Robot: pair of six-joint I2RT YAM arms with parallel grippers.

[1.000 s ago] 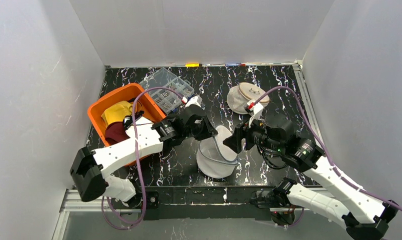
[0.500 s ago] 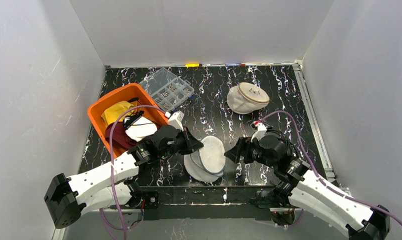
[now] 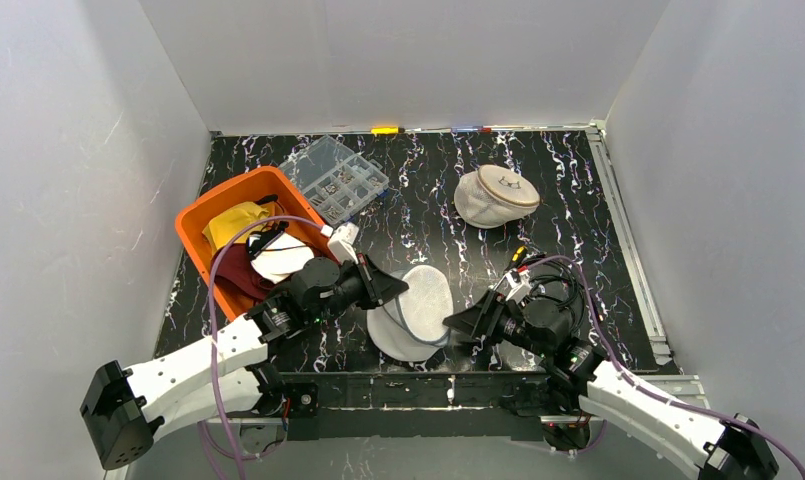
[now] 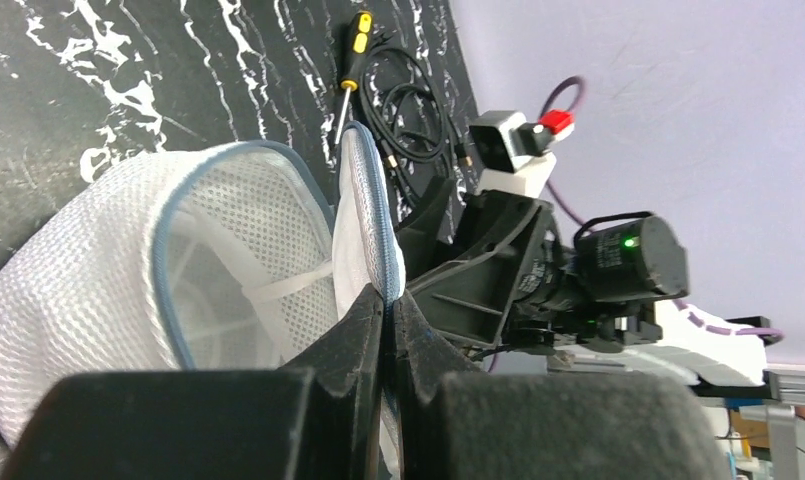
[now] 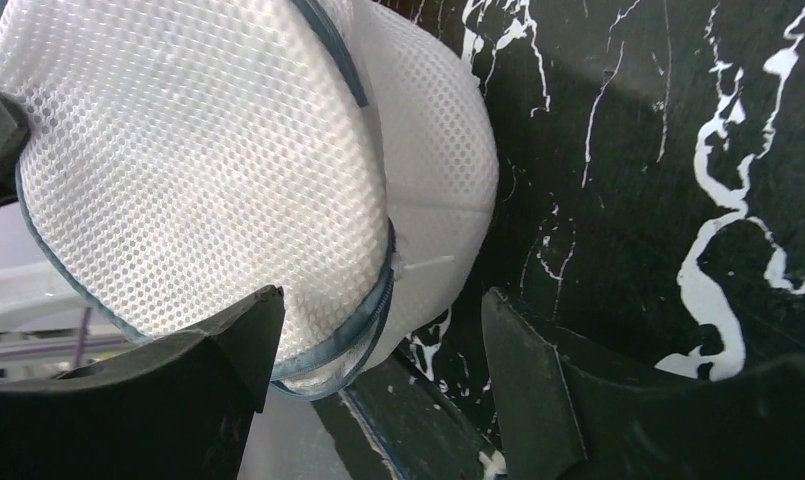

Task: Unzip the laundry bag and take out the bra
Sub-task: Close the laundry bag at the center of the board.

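— Black marbled table (image 3: 578, 200), and the right arm now sits lower and both arms nearer its front edge than a second ago. What moves with them?

— The white mesh laundry bag (image 3: 418, 305). A second ago it already stood on the table between the arms. It still rests on the table near the front edge, between the two.

— Who has hold of it?

— The left pincer (image 4: 386, 300), clenched on the flap's blue-trimmed rim. The right pincer (image 5: 378, 330) is released, jaws wide, just beside the bag's right side and gripping nothing.

— And the zip?

— The flap gapes along the blue zip edge (image 4: 381, 225), so the unzipping looks largely done. The bra is not in sight. It is probably still inside, so the removal is yet to come.
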